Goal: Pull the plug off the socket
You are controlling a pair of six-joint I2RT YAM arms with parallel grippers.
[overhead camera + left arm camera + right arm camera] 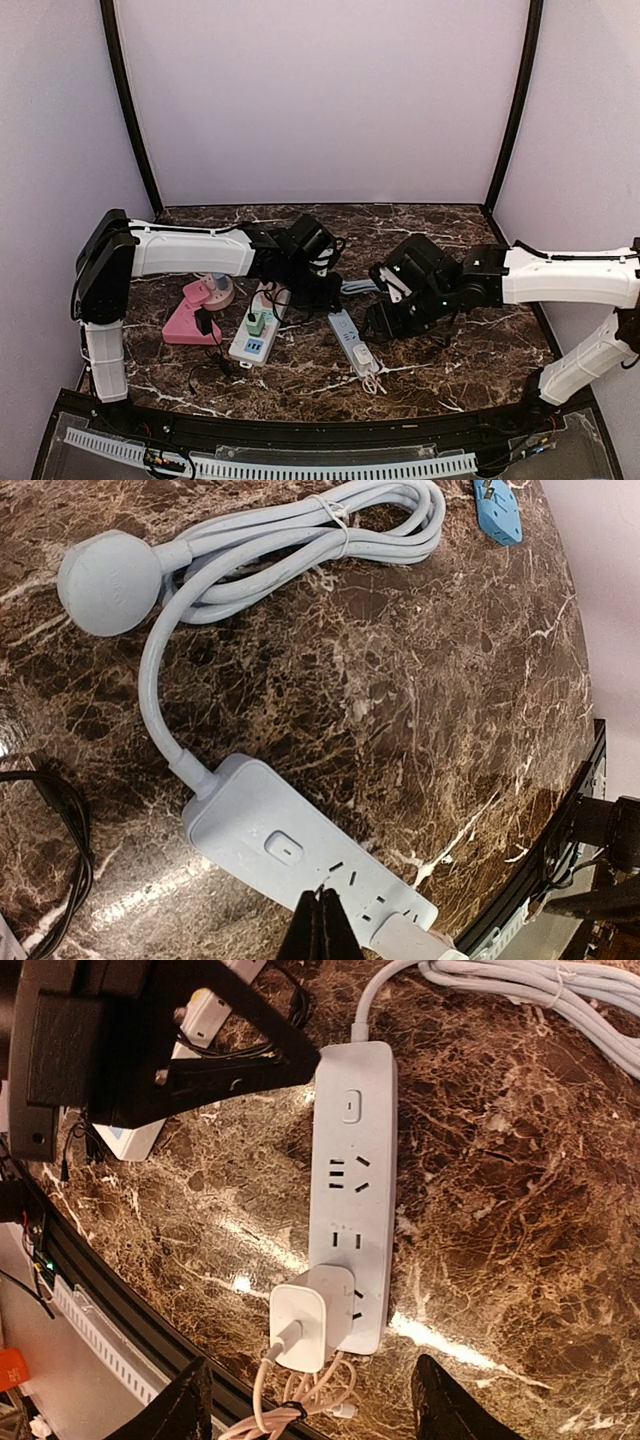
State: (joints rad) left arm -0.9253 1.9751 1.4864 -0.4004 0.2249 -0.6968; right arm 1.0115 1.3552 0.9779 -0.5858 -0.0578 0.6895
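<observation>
We are looking at two arms wearing white shells between black joints, the left arm (190, 250) at nine o'clock, the right arm (570, 277) at three o'clock. Thin black cables (336, 243) are looping beside both wrists, and the right gripper (318, 1405) is showing dark, tapering fingers (185, 1405).

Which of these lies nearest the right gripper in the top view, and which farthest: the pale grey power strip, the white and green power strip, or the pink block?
1. pale grey power strip: directly beneath the open right gripper, mid-table.
2. white and green power strip: further to the left, past the grey one.
3. pink block: farthest, at the table's left side.
</observation>
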